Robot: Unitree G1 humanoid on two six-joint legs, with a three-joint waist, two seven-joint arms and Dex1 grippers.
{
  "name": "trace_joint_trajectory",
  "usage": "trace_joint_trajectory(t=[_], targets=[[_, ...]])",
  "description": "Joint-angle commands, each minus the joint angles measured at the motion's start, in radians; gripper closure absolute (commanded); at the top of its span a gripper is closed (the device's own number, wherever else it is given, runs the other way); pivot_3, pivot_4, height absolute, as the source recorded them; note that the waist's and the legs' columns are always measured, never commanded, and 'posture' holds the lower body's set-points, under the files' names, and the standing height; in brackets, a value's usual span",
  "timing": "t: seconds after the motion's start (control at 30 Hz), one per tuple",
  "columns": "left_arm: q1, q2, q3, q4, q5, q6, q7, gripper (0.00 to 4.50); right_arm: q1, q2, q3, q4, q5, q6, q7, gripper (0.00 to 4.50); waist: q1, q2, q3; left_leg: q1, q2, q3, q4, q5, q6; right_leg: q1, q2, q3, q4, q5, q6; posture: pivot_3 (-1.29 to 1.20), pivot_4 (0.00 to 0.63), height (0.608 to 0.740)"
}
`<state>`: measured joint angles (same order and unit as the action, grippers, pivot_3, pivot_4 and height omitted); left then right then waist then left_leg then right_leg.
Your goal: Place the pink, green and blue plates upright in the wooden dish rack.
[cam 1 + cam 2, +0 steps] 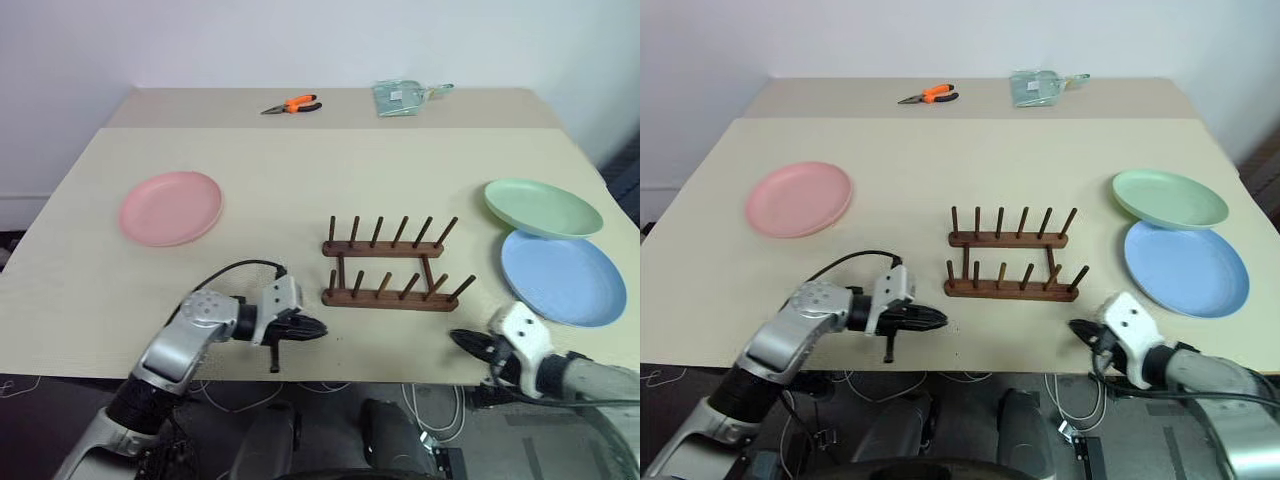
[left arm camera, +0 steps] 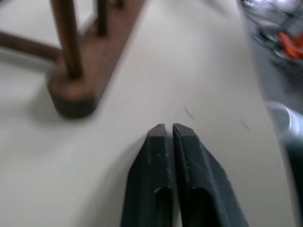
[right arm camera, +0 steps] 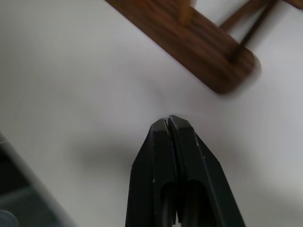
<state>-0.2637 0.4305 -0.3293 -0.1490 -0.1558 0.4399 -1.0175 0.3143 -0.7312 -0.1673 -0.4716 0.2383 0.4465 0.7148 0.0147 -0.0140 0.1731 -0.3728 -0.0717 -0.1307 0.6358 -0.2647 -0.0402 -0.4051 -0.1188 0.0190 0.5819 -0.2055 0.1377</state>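
Note:
The pink plate (image 1: 170, 207) lies flat at the left of the table. At the right, the green plate (image 1: 542, 207) rests partly over the far rim of the blue plate (image 1: 562, 276). Between them stands the wooden dish rack (image 1: 388, 264), with no plate in it. My left gripper (image 1: 320, 326) is shut and holds nothing, near the table's front edge, just left of the rack's near rail (image 2: 78, 75). My right gripper (image 1: 456, 338) is also shut with nothing in it, at the front edge, close to the rack's right end (image 3: 222, 71).
Orange-handled pliers (image 1: 292, 105) and a clear plastic packet (image 1: 403, 97) lie at the far side of the table. A black cable (image 1: 232, 270) loops over my left wrist. Behind the table (image 1: 300, 170) stands a white wall.

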Motion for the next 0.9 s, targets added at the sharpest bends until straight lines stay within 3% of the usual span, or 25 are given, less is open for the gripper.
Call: trace_joint_trajectory(t=[0.03,0.2,0.37,0.53,0.6,0.7,0.77,0.87,0.9], targets=[[-0.045,-0.068,-0.033,0.084,0.129,-0.04,0.198,4.43,-0.094,0.023,0.097,0.083,-0.129,-0.032,-0.093,4.5,-0.001,-0.003,-0.002,0.0,0.0,0.0,0.0,0.0,0.0,0.0,0.0,0.0,0.0,0.0,0.0,0.0,0.15,0.74],[-0.137,-0.185,0.019,0.278,0.172,-0.079,0.403,4.43,-0.318,0.11,0.18,0.237,-0.22,-0.037,-0.206,4.5,-0.004,-0.007,-0.006,0.003,0.0,0.0,0.0,0.0,0.0,0.002,0.001,0.0,0.001,0.001,-0.001,0.0,0.15,0.74],[-0.242,-0.23,0.052,0.462,0.181,-0.135,0.494,4.43,-0.502,0.178,0.214,0.43,-0.285,-0.097,-0.287,4.5,-0.003,-0.006,-0.006,0.003,0.0,0.0,0.001,0.0,0.0,0.002,0.002,0.0,0.002,0.002,0.0,0.0,0.15,0.74],[-0.284,-0.226,0.07,0.524,0.172,-0.172,0.505,4.43,-0.608,0.201,0.209,0.549,-0.303,-0.145,-0.313,4.5,-0.005,-0.006,-0.006,0.003,-0.001,0.0,0.0,0.001,-0.001,0.0,0.002,0.0,0.003,0.004,0.001,0.0,0.15,0.74],[-0.261,-0.202,0.094,0.481,0.138,-0.152,0.472,4.5,-0.61,0.202,0.199,0.525,-0.27,-0.138,-0.277,3.95,-0.007,-0.005,-0.006,0.003,-0.001,0.0,-0.002,0.001,-0.001,0.0,0.002,0.0,0.003,0.005,-0.001,0.0,0.15,0.74],[-0.212,-0.166,0.215,0.377,0.034,-0.108,0.455,3.63,-0.576,0.195,0.203,0.435,-0.228,-0.142,-0.215,2.72,-0.024,-0.005,-0.006,0.003,0.0,0.0,-0.004,0.001,-0.001,-0.002,0.002,0.0,0.003,0.006,-0.001,0.0,0.15,0.74],[-0.203,-0.158,0.346,0.325,-0.035,-0.081,0.516,2.68,-0.54,0.187,0.22,0.368,-0.218,-0.148,-0.178,1.78,-0.033,-0.005,-0.006,0.003,0.0,-0.001,-0.005,0.001,-0.001,-0.003,0.002,0.0,0.004,0.005,0.0,0.0,0.15,0.74],[-0.25,-0.143,0.53,0.335,-0.04,-0.07,0.737,0.99,-0.496,0.18,0.253,0.292,-0.228,-0.142,-0.142,0.11,-0.03,-0.005,-0.005,0.001,0.0,-0.002,-0.004,0.001,-0.002,-0.005,0.003,0.0,0.006,0.005,0.0,0.0,0.15,0.74],[-0.278,-0.126,0.615,0.346,-0.033,-0.066,0.854,0.54,-0.488,0.183,0.269,0.284,-0.238,-0.149,-0.138,0.0,-0.028,-0.005,-0.005,0.001,0.0,-0.003,-0.003,0.002,-0.003,-0.005,0.002,0.0,0.006,0.005,0.0,0.0,0.15,0.74]])
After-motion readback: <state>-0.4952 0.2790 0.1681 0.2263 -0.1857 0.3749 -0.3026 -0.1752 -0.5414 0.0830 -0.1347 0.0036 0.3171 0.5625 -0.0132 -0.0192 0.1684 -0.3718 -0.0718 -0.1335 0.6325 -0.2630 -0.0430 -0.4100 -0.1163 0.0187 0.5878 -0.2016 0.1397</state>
